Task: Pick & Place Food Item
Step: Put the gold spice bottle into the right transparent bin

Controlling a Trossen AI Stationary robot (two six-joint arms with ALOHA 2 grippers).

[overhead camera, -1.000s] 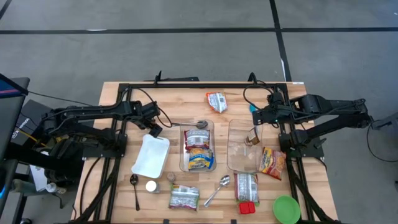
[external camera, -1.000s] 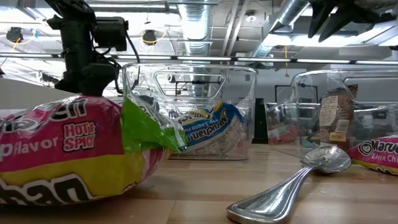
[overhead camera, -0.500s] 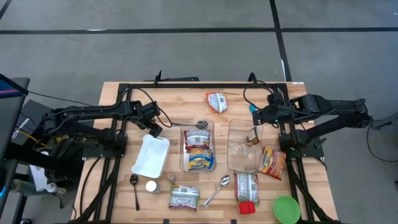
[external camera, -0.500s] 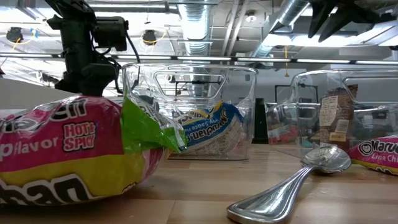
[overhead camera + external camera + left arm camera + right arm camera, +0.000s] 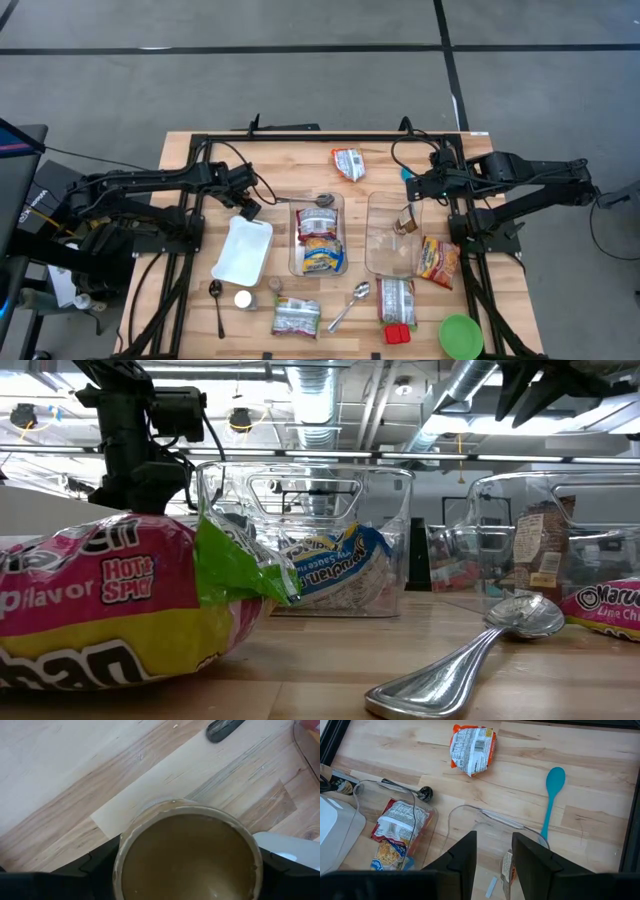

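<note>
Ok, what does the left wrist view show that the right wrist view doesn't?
Only the left wrist view: a close view from above of the round brown cup clamped in the left gripper.

Only the right wrist view: the open right gripper by a clear container, a teal spoon, an orange noodle packet, a metal spoon, and a second container holding noodle packets.

Both: the cup, the white lid and the wooden table.
</note>
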